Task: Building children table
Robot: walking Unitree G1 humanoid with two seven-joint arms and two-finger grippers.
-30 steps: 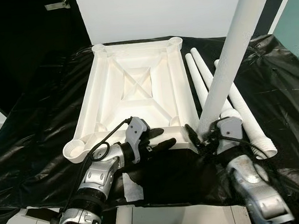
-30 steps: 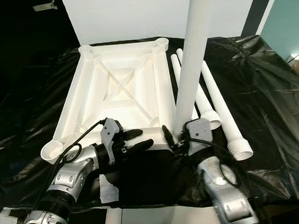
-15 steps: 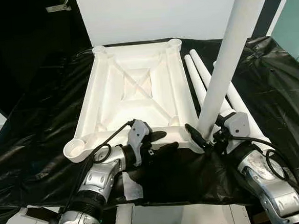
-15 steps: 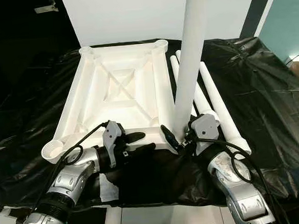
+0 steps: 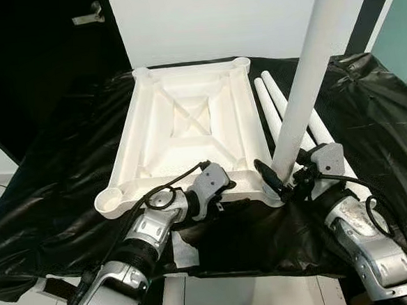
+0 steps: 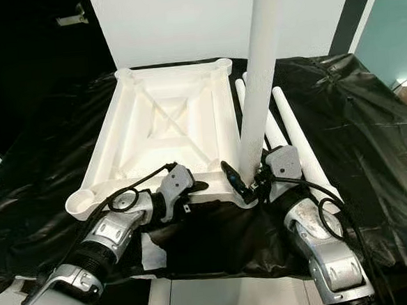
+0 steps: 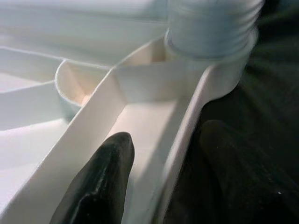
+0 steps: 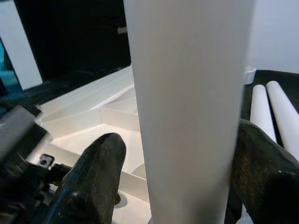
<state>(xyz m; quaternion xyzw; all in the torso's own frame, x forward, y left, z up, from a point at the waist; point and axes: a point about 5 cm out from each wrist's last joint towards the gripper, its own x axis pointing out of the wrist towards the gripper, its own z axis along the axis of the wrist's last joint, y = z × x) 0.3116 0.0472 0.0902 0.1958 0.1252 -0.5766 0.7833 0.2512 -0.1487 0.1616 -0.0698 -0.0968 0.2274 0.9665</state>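
The white tabletop [image 5: 138, 136] lies upside down on black sheeting. A white table leg [image 5: 310, 75] stands almost upright in the near right corner socket, and its threaded end [image 7: 210, 28] sits in that socket. My right gripper [image 5: 284, 183] is open around the leg just above the socket, with one finger [image 8: 93, 177] on either side of the leg [image 8: 187, 116]. My left gripper [image 5: 222, 191] is open astride the tabletop's near rim [image 7: 177, 140]. One finger [image 7: 100, 182] is inside the rim and the other is outside over the sheeting.
Three spare white legs [image 5: 279, 112] lie side by side on the sheeting right of the tabletop. The near left corner socket [image 5: 109, 199] holds nothing. A white wall rises behind the table. The sheeting drapes over the table's near edge [image 5: 232, 262].
My left gripper has come down and turned a little to sit astride the tabletop's near rim. The right gripper is open around the leg, which stands a little straighter. The camera shifted slightly.
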